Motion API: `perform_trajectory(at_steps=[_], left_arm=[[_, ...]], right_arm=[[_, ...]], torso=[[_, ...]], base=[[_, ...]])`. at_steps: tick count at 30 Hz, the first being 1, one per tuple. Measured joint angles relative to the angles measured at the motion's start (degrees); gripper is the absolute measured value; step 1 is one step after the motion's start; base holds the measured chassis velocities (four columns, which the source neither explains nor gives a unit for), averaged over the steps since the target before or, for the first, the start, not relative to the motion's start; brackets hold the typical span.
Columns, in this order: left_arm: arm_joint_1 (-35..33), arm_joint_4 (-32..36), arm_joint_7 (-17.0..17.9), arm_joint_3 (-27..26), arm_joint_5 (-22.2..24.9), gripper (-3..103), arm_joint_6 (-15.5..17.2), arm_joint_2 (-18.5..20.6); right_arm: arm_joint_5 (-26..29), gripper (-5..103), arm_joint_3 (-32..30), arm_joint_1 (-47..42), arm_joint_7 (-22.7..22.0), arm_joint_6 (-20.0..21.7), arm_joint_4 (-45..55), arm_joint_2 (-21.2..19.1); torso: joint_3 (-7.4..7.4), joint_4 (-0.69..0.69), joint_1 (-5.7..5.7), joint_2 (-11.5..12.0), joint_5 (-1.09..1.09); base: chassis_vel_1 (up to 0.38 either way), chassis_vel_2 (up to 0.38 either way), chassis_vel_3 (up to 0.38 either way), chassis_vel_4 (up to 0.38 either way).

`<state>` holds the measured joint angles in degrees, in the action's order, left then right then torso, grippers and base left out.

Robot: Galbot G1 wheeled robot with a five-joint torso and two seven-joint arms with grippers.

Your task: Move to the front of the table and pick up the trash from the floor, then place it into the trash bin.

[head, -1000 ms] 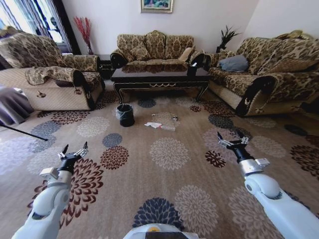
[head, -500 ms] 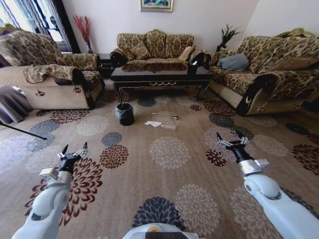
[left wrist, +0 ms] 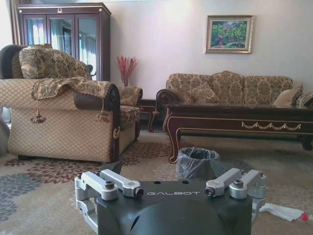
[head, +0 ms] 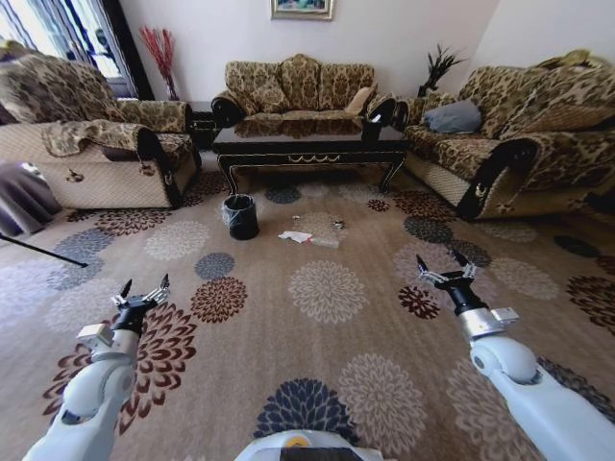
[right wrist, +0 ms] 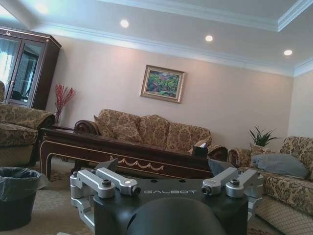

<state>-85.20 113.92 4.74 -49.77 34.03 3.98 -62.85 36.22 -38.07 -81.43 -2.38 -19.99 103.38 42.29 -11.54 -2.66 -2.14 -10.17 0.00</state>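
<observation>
The trash lies on the floor (head: pixel 327 327) in front of the table (head: pixel 307 144): a crumpled white paper (head: pixel 294 236), a clear bottle (head: pixel 324 242) and a small dark wrapper (head: pixel 336 227). The black trash bin (head: pixel 240 216) with its clear liner stands just left of them. My left gripper (head: pixel 145 284) and right gripper (head: pixel 443 263) hang open and empty over the carpet, well short of the litter. In the left wrist view, beyond the left gripper (left wrist: pixel 172 192), I see the bin (left wrist: pixel 197 163), the paper (left wrist: pixel 281 211) and the table (left wrist: pixel 239 122). The right wrist view shows the bin (right wrist: pixel 17 196) and the table (right wrist: pixel 122 156).
An armchair (head: pixel 96 144) stands at the left, a sofa (head: pixel 298 86) behind the table and another sofa (head: pixel 519 144) at the right. A thin dark pole (head: pixel 43 252) crosses the carpet at far left. Open carpet stretches between me and the litter.
The whole head view has shifted a little: the camera has tilted slightly downward. Both arms keep the same pose, grippers still open.
</observation>
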Motion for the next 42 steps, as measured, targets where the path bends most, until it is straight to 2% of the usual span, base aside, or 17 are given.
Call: perform_trajectory(at_steps=[8, 26, 42], left_arm=[[0.2, -0.3, 0.0, 0.2, 0.0, 100, 0.0, 0.0], [0.7, -0.8, 0.0, 0.6, 0.3, 100, -0.4, -0.1], [0.7, -0.4, -0.1, 0.5, 0.6, 100, -0.9, -0.1]], right_arm=[[0.0, 100, 0.1, 0.2, 0.0, -0.1, -0.3, 0.0], [-0.6, 100, 0.7, 0.9, -1.1, 0.2, -0.9, 0.6], [-0.3, 100, 1.0, 1.2, -2.4, 0.2, -0.4, 1.1]], torso=[[1.07, 0.0, 0.32, 1.4, 0.0], [4.55, 0.0, 1.09, 5.7, 0.0], [4.63, 0.0, 1.2, 5.8, 0.0]], base=[[0.0, 0.0, 0.0, 0.0], [0.0, 0.0, 0.0, 0.0], [0.0, 0.0, 0.0, 0.0]])
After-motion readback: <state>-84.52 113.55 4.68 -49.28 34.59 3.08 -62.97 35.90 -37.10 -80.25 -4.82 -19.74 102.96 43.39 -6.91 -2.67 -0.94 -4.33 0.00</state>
